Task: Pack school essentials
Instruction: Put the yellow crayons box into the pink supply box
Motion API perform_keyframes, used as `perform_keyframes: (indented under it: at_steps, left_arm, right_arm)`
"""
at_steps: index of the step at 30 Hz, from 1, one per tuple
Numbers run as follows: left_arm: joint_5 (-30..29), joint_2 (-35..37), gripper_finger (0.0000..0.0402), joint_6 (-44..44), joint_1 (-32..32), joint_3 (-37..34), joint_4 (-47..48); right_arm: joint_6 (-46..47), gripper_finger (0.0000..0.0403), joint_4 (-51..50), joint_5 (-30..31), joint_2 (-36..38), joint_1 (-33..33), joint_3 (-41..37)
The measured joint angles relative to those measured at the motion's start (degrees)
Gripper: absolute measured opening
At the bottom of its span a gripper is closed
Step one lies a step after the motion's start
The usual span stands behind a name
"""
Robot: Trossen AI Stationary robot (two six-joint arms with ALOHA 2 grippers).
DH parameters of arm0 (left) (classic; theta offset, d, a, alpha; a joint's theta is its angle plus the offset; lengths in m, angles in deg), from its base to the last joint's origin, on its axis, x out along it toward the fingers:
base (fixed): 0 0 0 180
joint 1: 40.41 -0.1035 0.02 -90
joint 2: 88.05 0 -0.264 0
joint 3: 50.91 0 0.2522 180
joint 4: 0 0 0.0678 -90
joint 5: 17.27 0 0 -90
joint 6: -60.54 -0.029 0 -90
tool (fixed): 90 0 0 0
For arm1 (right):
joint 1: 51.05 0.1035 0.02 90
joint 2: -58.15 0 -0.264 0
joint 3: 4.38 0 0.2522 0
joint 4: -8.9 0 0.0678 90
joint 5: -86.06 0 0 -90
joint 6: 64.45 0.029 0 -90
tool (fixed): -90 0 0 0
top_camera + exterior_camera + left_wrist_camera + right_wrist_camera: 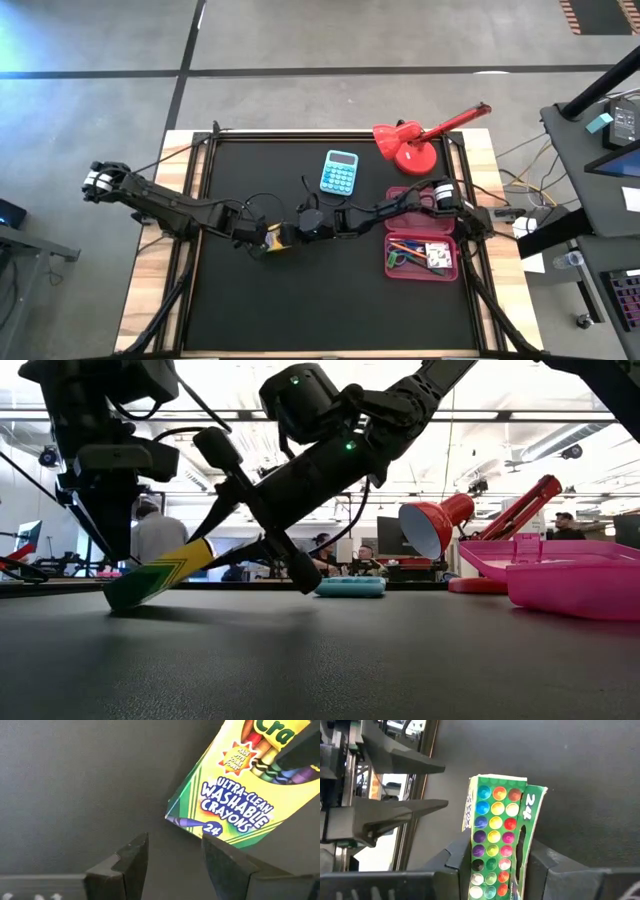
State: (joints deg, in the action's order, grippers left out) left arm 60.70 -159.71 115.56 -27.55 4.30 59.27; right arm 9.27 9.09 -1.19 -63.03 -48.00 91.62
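Table [250, 300]: black mat, wooden border, seen from above. Both arms reaching to its centre, meeting there.

Pink case [421, 258]: open, at the table's right side, lid raised behind it. Pens, pencils and a white item inside; individual pieces too small to separate.

Red desk lamp [410, 140]: at the far right corner, head down toward the mat, arm angled outward. Light-blue calculator [340, 171]: flat, just left of the lamp, close beside the right arm. Neither obstructing the work at centre.

Crayon box [160, 572]: yellow and green, at mid-table between the two pincers. Long axis tilted in the low view, one end low on the mat, the other end raised toward the right arm. Legible in the left wrist view: "ULTRA-CLEAN WASHABLE CRAYONS", "24", part of "Cra". End flap open in the right wrist view, rows of coloured dots and "24" on the panels.

Right pincer [502, 865]: clamped on the crayon box, one finger against each broad side.

Left pincer [172, 852]: fingers spread, nothing between them, hovering just beside the box's lower corner, not touching.

Background in the low view: people seated at desks beyond the table.
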Motion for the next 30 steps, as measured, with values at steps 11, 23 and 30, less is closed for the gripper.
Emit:
perform_keyframes:
  at_steps: [11,23,30]
  left_arm:
    - [0.06,2.06,0.0169,0.05,0.00,-0.16,0.51]
    - [-0.32,4.05,0.0169,0.16,0.00,-0.57,0.47]
    - [-0.88,3.57,0.0169,0.29,0.00,-0.61,-0.29]
  right_arm:
    - [-5.80,0.0112,-10.16,-4.95,7.22,-1.01,-0.04]
    - [-19.22,0.0110,-52.48,-6.24,30.61,-0.50,-0.04]
    - [-16.37,0.0111,-70.01,-3.54,39.26,2.75,-1.62]
